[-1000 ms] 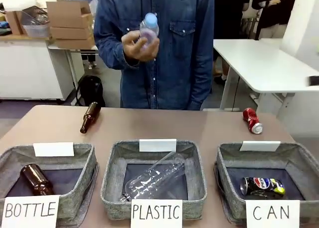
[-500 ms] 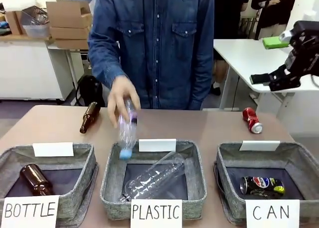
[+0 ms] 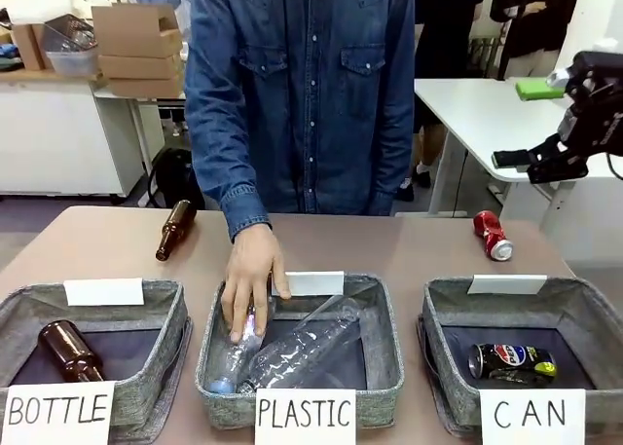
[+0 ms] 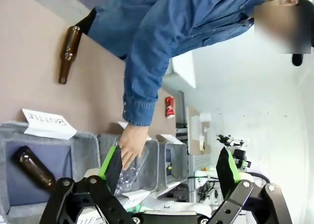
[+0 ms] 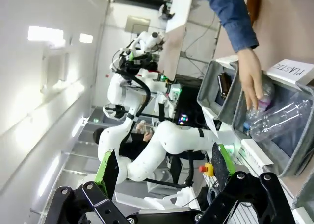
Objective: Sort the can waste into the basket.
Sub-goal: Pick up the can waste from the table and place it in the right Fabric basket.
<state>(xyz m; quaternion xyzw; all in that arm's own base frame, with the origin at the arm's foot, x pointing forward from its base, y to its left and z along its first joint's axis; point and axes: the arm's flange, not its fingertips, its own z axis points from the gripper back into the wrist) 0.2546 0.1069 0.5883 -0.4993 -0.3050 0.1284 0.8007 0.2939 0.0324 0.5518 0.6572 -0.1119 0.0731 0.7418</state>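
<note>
The right end effector (image 3: 523,124) is held high above the far right corner of the bench (image 3: 389,242), its jaws spread wide with nothing between them. The left end effector (image 4: 169,167) is likewise wide open and empty.

Of the can waste, the Pepsi can (image 3: 511,362) is already lying inside the CAN basket (image 3: 584,307). The dented red can (image 3: 493,236) lies on its side on the bench just beyond that basket's far rim, below and a little to the left of the right end effector. Picking up the red can is judged to be the step in hand, and the right arm is the better placed for it.

The descent should be made straight down over the can's middle. The jaws should be turned across its short axis so that the pads close on the curved sides rather than on the ends. Because the can is dented and round, it could roll or slip, so the closure should be kept gentle and centred. Once lifted clear of the rim and its white label (image 3: 508,284), the can should be carried toward the robot and released low over the dark lining, beside the Pepsi can.

The person's hand (image 3: 251,287) is in the PLASTIC basket (image 3: 389,352), well apart from this path, so no crossing is expected. The brown bottle (image 3: 175,229) is to be left alone.
</note>
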